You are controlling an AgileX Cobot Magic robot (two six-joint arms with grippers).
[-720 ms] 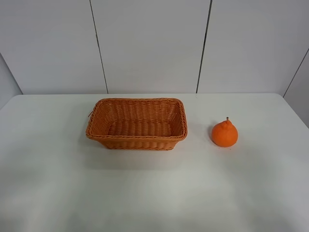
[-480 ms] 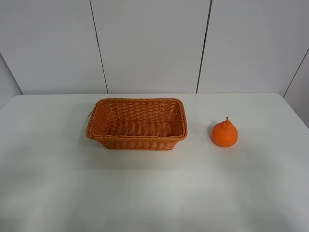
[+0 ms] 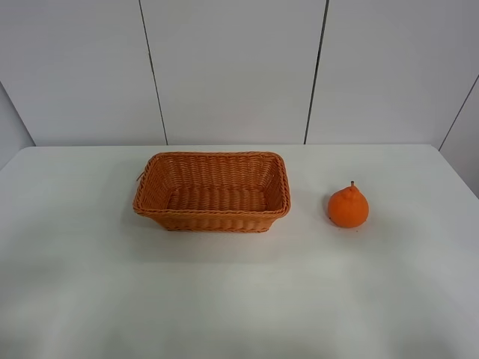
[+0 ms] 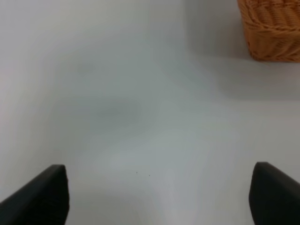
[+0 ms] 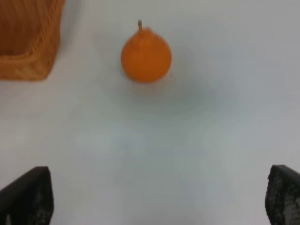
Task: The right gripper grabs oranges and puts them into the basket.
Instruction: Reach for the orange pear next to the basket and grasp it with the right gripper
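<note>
The orange [image 3: 348,207] stands upright on the white table, right of the wicker basket [image 3: 212,192], which is empty. Neither arm shows in the exterior high view. In the right wrist view the orange [image 5: 146,56] lies well ahead of my right gripper [image 5: 157,199], whose two black fingertips [image 5: 29,197] sit wide apart at the frame's corners: open and empty. A corner of the basket [image 5: 28,42] shows beside the orange. In the left wrist view my left gripper [image 4: 159,194] is open and empty over bare table, with a basket corner [image 4: 274,28] far ahead.
The white table [image 3: 239,299] runs to a grey panelled wall [image 3: 232,71] at the back. Its right edge lies a little beyond the orange.
</note>
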